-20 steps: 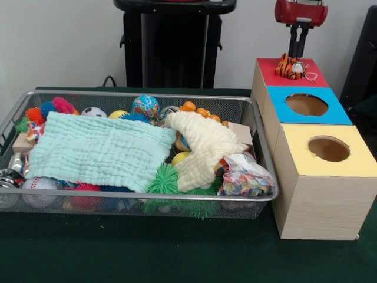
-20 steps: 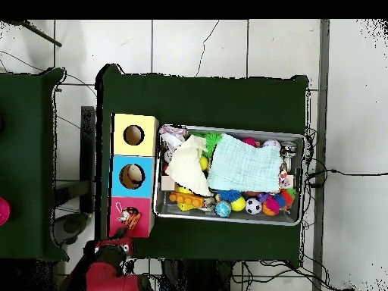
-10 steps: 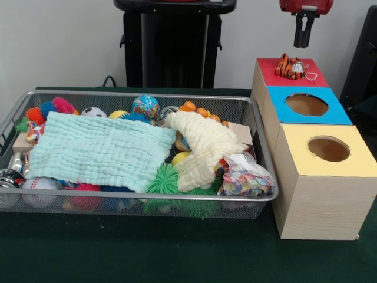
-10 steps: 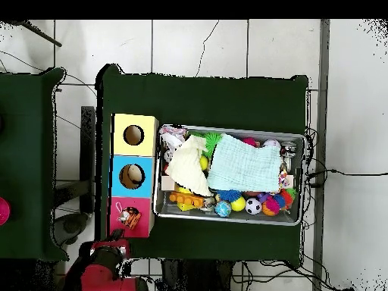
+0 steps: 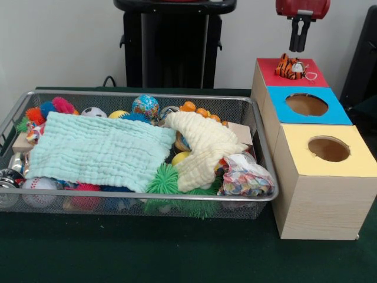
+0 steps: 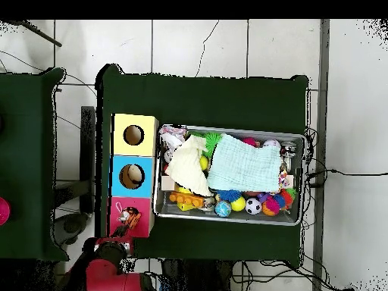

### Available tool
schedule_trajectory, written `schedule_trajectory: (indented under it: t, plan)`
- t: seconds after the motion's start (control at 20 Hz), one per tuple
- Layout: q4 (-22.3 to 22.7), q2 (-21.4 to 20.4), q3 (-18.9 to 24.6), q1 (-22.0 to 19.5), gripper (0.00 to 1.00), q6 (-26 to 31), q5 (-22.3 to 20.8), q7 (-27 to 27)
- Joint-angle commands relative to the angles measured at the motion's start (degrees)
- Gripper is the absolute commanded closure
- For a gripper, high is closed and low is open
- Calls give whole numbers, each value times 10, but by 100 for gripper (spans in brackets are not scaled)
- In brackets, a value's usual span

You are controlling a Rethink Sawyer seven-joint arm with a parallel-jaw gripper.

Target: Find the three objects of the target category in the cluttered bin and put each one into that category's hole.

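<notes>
Closed and empty, the jaws of the gripper (image 5: 298,42) hang above the red box (image 5: 268,66), clear of the toy tiger (image 5: 290,66) lying on that box's top over its hole. Blue box (image 5: 306,106) and yellow box (image 5: 327,148) stand in a row with it, holes uncovered. Beside them the wire bin (image 5: 266,159) holds a mint cloth (image 5: 100,150), a cream cloth (image 5: 203,147), balls and spiky toys.
</notes>
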Motion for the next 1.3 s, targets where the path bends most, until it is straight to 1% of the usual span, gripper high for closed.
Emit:
schedule_trajectory:
  t: [0.05, 0.2, 0.6, 0.8, 1.3]
  plan:
    - [-56, 33, 43, -19, 100, -4, -26, 55]
    - [-56, 43, 43, -19, 100, -18, -29, 58]
    - [-68, 74, 28, 2, 100, -41, -17, 70]
    - [-71, 87, 28, 3, 100, -56, -19, 72]
    - [-83, 127, 21, 10, 100, -97, -8, 75]
